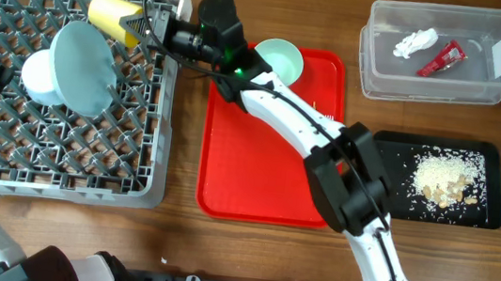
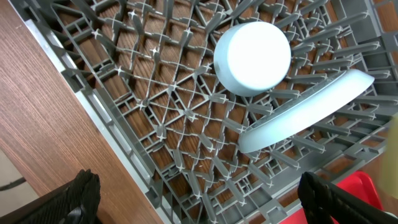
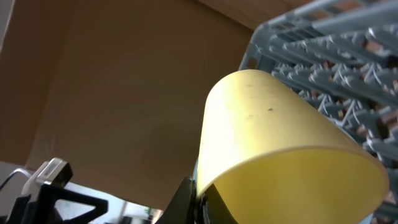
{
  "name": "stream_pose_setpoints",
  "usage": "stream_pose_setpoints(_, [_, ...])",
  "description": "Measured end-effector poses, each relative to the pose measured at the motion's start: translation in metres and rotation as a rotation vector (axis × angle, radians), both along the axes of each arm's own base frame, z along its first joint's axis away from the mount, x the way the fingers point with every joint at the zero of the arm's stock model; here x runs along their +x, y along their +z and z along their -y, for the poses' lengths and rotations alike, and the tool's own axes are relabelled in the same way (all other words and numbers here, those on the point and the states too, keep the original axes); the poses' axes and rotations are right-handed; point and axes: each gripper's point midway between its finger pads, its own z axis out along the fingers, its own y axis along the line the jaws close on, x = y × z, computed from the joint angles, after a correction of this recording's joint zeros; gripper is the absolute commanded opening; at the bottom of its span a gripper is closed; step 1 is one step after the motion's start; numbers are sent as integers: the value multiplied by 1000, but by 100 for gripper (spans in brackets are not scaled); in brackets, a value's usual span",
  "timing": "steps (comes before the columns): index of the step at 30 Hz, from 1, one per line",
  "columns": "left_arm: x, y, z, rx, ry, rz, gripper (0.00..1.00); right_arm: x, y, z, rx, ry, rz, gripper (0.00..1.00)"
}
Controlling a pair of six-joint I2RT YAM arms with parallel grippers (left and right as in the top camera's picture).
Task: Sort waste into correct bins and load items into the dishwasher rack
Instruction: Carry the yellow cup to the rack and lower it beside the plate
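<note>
Step in hand, by our judgement: racking the cup, gripped at its rim by the closed right pincer and lying sideways over the rack's far edge; next we must tip it mouth-down among the pegs and release, clear of the plate and bowl beside it. Left pincer hangs wide open, empty, above the rack. Small bowl waits on the red tray partly beneath our right arm; tissue, wrapper in tub.
</note>
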Motion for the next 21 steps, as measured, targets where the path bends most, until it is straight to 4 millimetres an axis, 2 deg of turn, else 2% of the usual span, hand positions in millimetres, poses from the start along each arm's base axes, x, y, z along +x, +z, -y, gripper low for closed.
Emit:
stream_pose_setpoints(3, [0,0,0,0,0,0,100,-7,-33,-12,-24,16,-94,4])
stream_pose_setpoints(9, [0,0,0,0,0,0,100,-22,-63,-27,-58,45,-170,4])
stream_pose_setpoints(12, [0,0,0,0,0,0,100,-23,-65,-27,-62,44,-179,5])
stream_pose_setpoints(13, [0,0,0,0,0,0,100,-22,-65,-27,-63,44,-181,11])
stream_pose_setpoints(14, [0,0,0,0,0,0,100,-23,-71,-26,-84,44,-201,12])
stream_pose_setpoints(17, [0,0,0,1,0,0,100,-27,-82,-24,-128,60,-212,12])
stream_pose_setpoints(21, [0,0,0,0,0,0,100,-31,-84,-25,-141,84,-187,7])
